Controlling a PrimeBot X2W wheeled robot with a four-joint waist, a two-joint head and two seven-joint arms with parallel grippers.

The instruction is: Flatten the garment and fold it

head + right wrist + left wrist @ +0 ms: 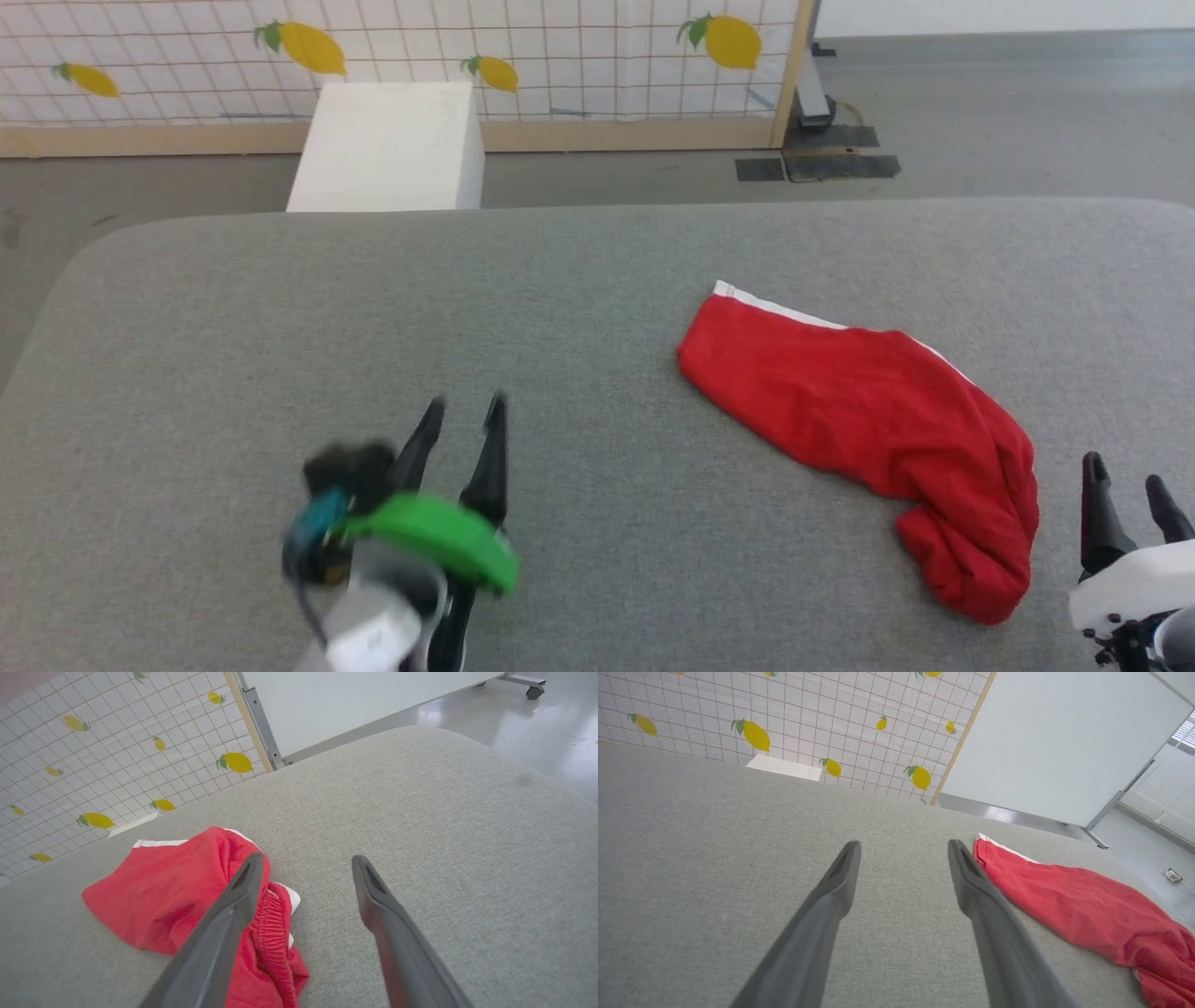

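The garment [868,411] lies crumpled on the right side of the gray worktop [560,299], so its shape is hard to tell. The left gripper [467,403] looks blurry, with its fingers apart and holding nothing. The right gripper [1125,469], cut off at the picture's edge, is also spread and empty, just beside the garment.

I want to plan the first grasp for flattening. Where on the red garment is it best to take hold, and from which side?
Probably the bunched near end of the garment, approached from its right by the open right gripper nearby. There the cloth is heaped and stands up, giving folds to pinch; the white-trimmed far end lies flat on the grey surface.
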